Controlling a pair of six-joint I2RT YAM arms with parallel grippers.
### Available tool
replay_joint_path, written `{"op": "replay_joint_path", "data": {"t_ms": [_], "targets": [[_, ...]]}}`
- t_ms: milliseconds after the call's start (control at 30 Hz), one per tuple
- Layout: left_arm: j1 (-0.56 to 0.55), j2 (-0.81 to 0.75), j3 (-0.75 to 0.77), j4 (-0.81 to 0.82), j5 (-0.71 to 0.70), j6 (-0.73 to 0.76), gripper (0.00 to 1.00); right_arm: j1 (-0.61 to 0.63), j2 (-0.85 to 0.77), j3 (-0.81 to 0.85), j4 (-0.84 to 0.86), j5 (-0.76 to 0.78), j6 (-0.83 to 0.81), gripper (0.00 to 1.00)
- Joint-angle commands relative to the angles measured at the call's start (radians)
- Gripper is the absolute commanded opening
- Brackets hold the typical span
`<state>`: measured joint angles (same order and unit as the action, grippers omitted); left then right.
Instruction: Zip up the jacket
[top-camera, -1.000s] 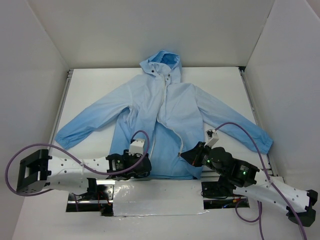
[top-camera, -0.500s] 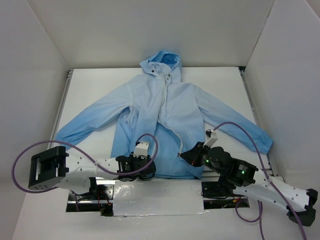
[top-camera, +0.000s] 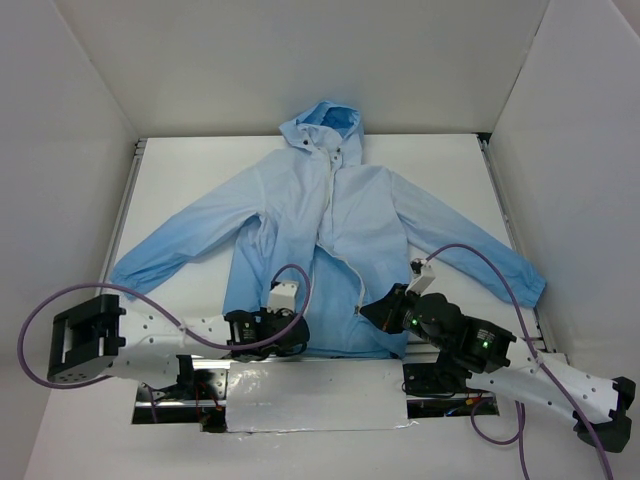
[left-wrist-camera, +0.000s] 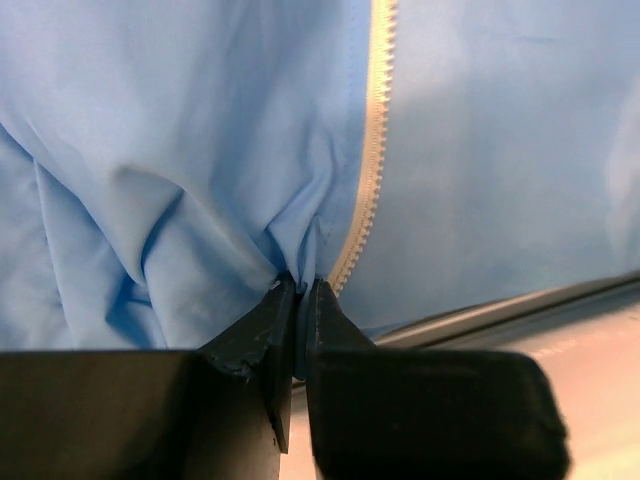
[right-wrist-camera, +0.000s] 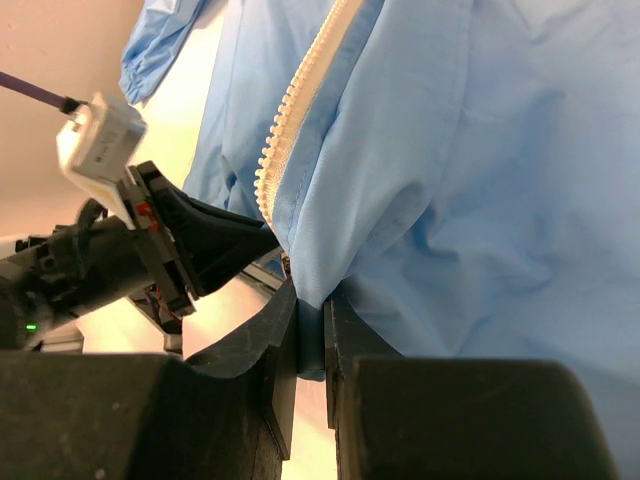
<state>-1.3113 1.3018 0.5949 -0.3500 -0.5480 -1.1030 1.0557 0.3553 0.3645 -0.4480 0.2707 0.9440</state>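
Left gripper (left-wrist-camera: 300, 290): closed, pinching the jacket (top-camera: 330, 220) at its near edge, beside the zipper (left-wrist-camera: 372, 150).
Right gripper (right-wrist-camera: 308, 305): closed on the opposite edge.
Risk: thin fabric slips, leaving halves misaligned.

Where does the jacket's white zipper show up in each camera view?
Top external: zipper runs down the middle of the jacket.
Left wrist: zipper upper centre, ending just right of the fingertips.
Right wrist: zipper upper centre, slanting down-left.
Shared landmark: left gripper pinching the hem beside it.
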Motion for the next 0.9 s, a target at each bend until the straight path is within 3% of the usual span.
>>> {"op": "replay_joint_path", "data": {"t_ms": [0, 167, 433, 567, 700, 867], "targets": [[0.001, -0.07, 0.0, 0.0, 0.002, 0.015, 0.0, -0.002, 0.01, 0.005, 0.078, -0.011, -0.024, 0.0], [0.007, -0.189, 0.013, 0.022, -0.041, 0.04, 0.0, -0.002, 0.066, -0.01, 0.133, -0.054, -0.04, 0.0], [0.012, -0.328, -0.009, 0.137, -0.082, 0.026, 0.0, -0.002, 0.2, -0.041, 0.357, -0.195, -0.047, 0.0], [0.011, -0.331, -0.017, 0.166, -0.113, -0.113, 0.0, -0.002, 0.264, -0.058, 0.457, -0.22, 0.019, 0.0], [0.001, -0.297, -0.076, 0.31, -0.148, -0.234, 0.0, -0.002, 0.293, -0.091, 0.535, -0.196, 0.156, 0.0], [-0.081, -0.245, -0.112, 0.48, -0.354, -0.371, 0.0, 0.0, 0.269, -0.121, 0.552, -0.165, 0.229, 0.0]]}}
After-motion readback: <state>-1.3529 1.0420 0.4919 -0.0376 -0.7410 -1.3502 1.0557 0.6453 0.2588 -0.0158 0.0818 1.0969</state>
